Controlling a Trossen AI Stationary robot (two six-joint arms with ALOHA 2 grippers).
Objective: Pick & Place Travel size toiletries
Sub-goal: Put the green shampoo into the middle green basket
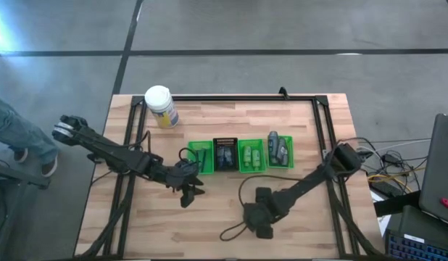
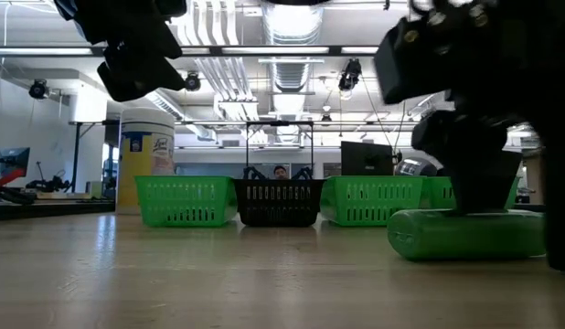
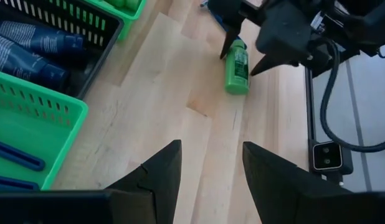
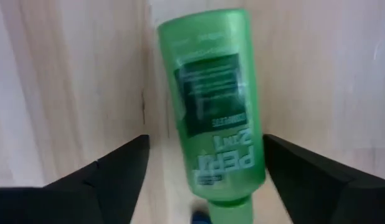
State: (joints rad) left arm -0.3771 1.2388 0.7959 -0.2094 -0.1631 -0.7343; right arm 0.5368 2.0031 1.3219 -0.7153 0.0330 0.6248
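Green mini bottle [image 4: 211, 118] lies flat on the bare wood, toward the table's near edge, right of centre, well apart from the row of baskets. Cap end points toward the right wrist camera.

Right gripper [image 1: 257, 214] low over the bottle, jaws spread wide, one finger on each side of the body, nothing held yet. In the low view the bottle [image 2: 465, 233] rests on the wood with the right arm's dark bulk directly above it. No contact visible between fingers and plastic.

Left gripper [image 1: 188, 194] hovers just in front of the leftmost green basket [image 1: 201, 156], jaws apart and empty. Looks to be waiting.

Baskets sit mid-table in a row: green, black basket [image 1: 225, 154], then two more green. Big white jar [image 1: 159, 106] stands near the far left corner.

Step in hand, as judged: the grasp. Bottle is round and slick, so it may roll or squirt out if pinched off-centre. Best to centre the fingers across the label, go down until the tips nearly meet the wood, close squarely across the width, then lift straight up before carrying it toward a basket.
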